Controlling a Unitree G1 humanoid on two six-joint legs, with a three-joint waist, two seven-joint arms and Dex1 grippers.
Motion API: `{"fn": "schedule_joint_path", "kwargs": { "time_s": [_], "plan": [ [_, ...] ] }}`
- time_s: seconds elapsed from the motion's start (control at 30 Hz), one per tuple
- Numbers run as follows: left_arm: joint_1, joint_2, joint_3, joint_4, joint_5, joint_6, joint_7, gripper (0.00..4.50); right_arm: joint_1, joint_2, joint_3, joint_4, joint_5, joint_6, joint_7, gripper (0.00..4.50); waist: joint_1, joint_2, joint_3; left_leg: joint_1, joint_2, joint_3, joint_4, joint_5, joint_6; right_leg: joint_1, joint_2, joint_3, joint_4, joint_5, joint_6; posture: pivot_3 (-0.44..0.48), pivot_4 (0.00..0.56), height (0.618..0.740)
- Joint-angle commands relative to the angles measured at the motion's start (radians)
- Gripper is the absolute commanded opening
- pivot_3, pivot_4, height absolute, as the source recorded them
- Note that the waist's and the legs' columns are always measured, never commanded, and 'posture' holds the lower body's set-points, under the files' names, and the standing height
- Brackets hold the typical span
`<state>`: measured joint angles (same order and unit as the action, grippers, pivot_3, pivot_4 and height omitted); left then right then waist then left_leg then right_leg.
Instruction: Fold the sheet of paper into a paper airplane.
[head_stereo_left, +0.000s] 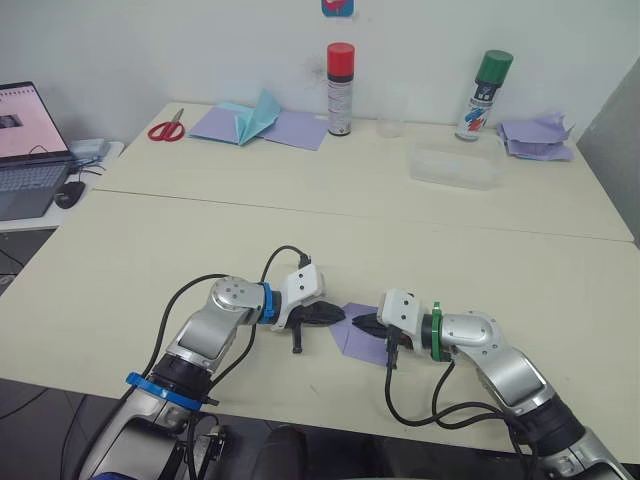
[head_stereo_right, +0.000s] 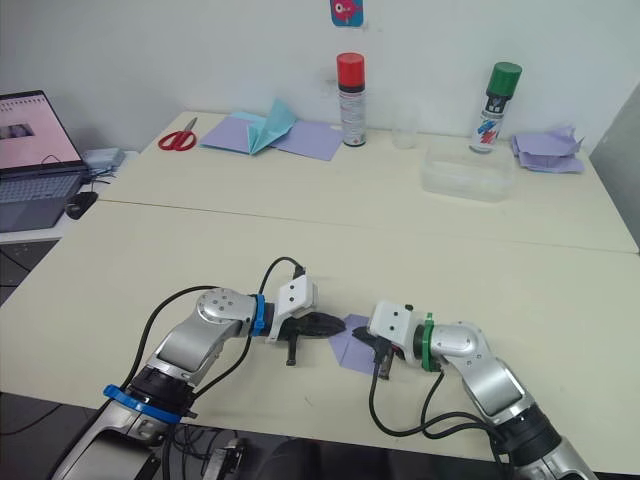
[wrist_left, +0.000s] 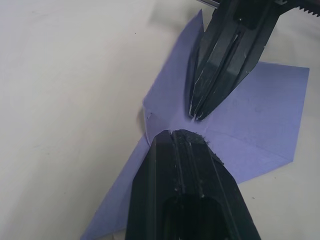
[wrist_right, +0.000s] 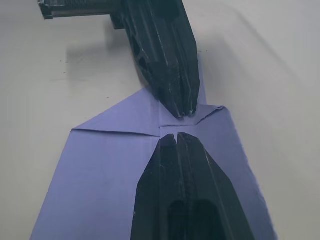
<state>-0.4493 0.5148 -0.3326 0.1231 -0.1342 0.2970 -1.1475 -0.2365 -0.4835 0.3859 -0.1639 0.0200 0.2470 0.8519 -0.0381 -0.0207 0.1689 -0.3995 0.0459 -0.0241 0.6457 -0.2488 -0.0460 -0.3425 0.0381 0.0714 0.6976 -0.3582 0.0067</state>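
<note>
Paper airplane (head_stereo_left: 356, 333): small lavender folded piece w/ angled flaps, flat on the table (head_stereo_left: 300, 230), lower centre of the eye views, near the front edge, between the two grippers.
Left gripper (head_stereo_left: 335, 314): lower centre-left, pointing toward frame right; fingers pressed together, tip down on the paper at its left part. In left wrist view its tip (wrist_left: 181, 134) sits on the lavender sheet at a crease junction.
Right gripper (head_stereo_left: 360, 325): lower centre-right, pointing toward frame left; fingers also closed to a narrow point, tip on the paper. Right wrist view has its tip (wrist_right: 176, 137) on the fold line.
Gap: the two tips face each other nose to nose, just apart, over the middle of the paper; can't tell if either pinches a flap or only presses.
Back of table, upper left: red scissors (head_stereo_left: 167, 128), then purple sheets w/ teal peaked piece (head_stereo_left: 258, 120).
Upper centre: red-cap spray can (head_stereo_left: 340, 88), upright; clear cup (head_stereo_left: 391, 117) beside it.
Upper right: green-cap spray can (head_stereo_left: 483, 95), clear tray (head_stereo_left: 455, 165) in front of it, wrinkly purple paper heap (head_stereo_left: 537, 136) far right.
Left edge: laptop (head_stereo_left: 28, 150), open, w/ mouse (head_stereo_left: 69, 194) near it.
</note>
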Motion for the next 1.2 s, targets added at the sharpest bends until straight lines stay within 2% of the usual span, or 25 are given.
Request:
{"fn": "schedule_joint_path", "kwargs": {
  "time_s": [0.03,0.63,0.8,0.93,1.07,1.2],
  "plan": [
    [0.024,0.018,-0.041,0.051,0.049,0.032,0.002,0.0,0.04,-0.042,0.011,0.001,-0.026,0.008,0.015,0.03,0.001,0.0,-0.001,0.0,0.0,0.0,0.0,0.0,0.0,0.0,0.0,0.0,0.0,0.0,0.0,0.0,0.15,0.74],
    [0.014,-0.007,-0.049,0.083,0.042,0.019,0.008,0.0,0.25,-0.258,-0.218,-0.128,0.109,0.082,0.043,0.03,0.006,0.0,-0.005,0.002,-0.001,-0.001,0.0,0.0,0.0,0.005,0.0,0.0,-0.004,0.0,0.001,0.0,0.15,0.74],
    [0.008,-0.009,-0.05,0.095,0.047,0.008,0.005,0.0,0.23,-0.208,-0.267,-0.214,0.242,0.061,0.067,0.03,0.007,0.0,-0.005,0.001,-0.001,-0.001,0.0,0.0,0.0,0.006,0.0,0.0,-0.007,-0.001,0.001,0.0,0.15,0.74],
    [0.006,-0.008,-0.051,0.098,0.048,0.005,0.001,0.0,0.171,-0.145,-0.209,-0.221,0.218,0.072,0.037,0.03,0.005,0.001,-0.005,0.001,0.0,-0.001,0.0,0.0,0.0,0.006,0.0,0.0,-0.007,-0.001,0.001,0.0,0.15,0.74],
    [0.0,-0.008,-0.052,0.102,0.048,0.004,-0.001,0.0,0.107,-0.092,-0.105,-0.12,0.08,0.093,-0.05,0.03,0.006,0.001,-0.005,0.001,-0.001,-0.001,0.0,0.0,0.0,0.006,0.0,0.0,-0.007,-0.001,0.001,0.0,0.15,0.74],
    [-0.004,-0.006,-0.049,0.102,0.051,0.001,-0.001,0.0,0.079,-0.07,-0.045,-0.056,0.024,0.083,-0.053,0.03,0.007,0.002,-0.005,0.001,-0.001,-0.001,-0.001,0.0,0.0,0.005,0.0,0.0,-0.008,-0.001,0.001,0.0,0.15,0.74]
  ]
}}
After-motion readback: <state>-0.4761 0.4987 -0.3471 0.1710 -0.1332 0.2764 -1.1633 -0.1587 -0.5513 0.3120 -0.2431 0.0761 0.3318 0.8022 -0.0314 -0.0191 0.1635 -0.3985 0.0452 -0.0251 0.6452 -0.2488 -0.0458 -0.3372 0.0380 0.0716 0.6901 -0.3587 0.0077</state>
